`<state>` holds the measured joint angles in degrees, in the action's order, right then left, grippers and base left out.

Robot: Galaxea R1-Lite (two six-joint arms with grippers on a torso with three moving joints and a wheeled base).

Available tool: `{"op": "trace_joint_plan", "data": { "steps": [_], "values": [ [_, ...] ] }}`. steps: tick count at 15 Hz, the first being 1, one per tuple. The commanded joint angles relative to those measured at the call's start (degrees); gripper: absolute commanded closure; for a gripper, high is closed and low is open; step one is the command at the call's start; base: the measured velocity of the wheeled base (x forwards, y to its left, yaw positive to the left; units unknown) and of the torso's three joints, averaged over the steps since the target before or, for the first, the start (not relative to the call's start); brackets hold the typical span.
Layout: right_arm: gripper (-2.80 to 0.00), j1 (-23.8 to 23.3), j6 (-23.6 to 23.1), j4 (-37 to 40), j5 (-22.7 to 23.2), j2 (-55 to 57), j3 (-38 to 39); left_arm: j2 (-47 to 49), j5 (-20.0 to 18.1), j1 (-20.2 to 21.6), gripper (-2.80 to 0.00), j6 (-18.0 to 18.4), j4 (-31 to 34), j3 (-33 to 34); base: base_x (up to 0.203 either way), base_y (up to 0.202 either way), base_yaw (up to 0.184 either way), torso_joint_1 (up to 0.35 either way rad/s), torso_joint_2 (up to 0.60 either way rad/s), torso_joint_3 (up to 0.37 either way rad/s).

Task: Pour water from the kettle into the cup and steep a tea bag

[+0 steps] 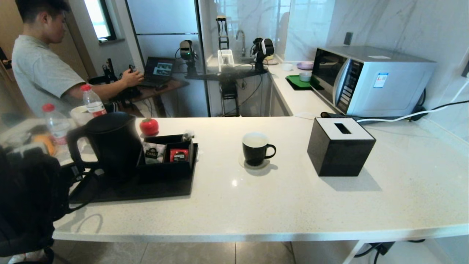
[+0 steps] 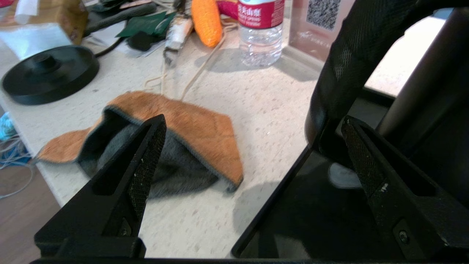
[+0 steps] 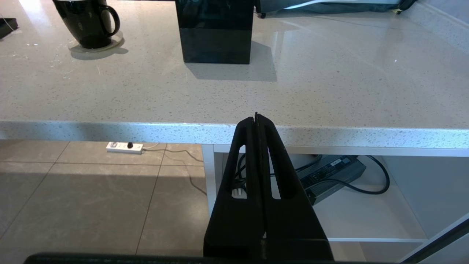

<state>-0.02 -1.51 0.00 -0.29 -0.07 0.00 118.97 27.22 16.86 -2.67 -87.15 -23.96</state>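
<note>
I have the left gripper (image 2: 253,146) spread wide beside the kettle (image 1: 111,143), its handle (image 2: 351,62) just off one finger so I can close on the loop. The kettle stands on the black tray (image 1: 146,189), the cup (image 1: 255,147) apart to its right. The right gripper (image 3: 256,123) hangs clamped empty below the counter edge, parked.

A pale speckled stone counter (image 1: 256,205) carries a black tray (image 1: 146,189), the cup (image 1: 255,148) on a coaster, and a black tissue box (image 1: 339,146).
</note>
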Motion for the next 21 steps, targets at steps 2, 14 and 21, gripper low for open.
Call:
{"op": "trace_joint_plan", "data": {
  "steps": [2,14,21],
  "values": [
    [0.0,-0.06,-0.07,0.0,0.03,0.07,0.0,-2.55,1.25,-1.82,-2.8,-0.05,-2.8,2.73,0.0,0.0,0.0,0.0,0.0,0.0],
    [0.0,-0.02,0.01,0.0,0.03,0.07,0.0,6.3,1.17,-2.04,-2.8,1.95,-2.8,-8.84,0.0,0.0,0.0,0.0,0.0,0.0],
    [0.0,-0.06,0.02,0.0,0.03,0.07,0.0,8.02,0.89,-0.91,-2.8,2.5,-2.8,-13.84,0.0,0.0,0.0,0.0,0.0,0.0]
  ]
}}
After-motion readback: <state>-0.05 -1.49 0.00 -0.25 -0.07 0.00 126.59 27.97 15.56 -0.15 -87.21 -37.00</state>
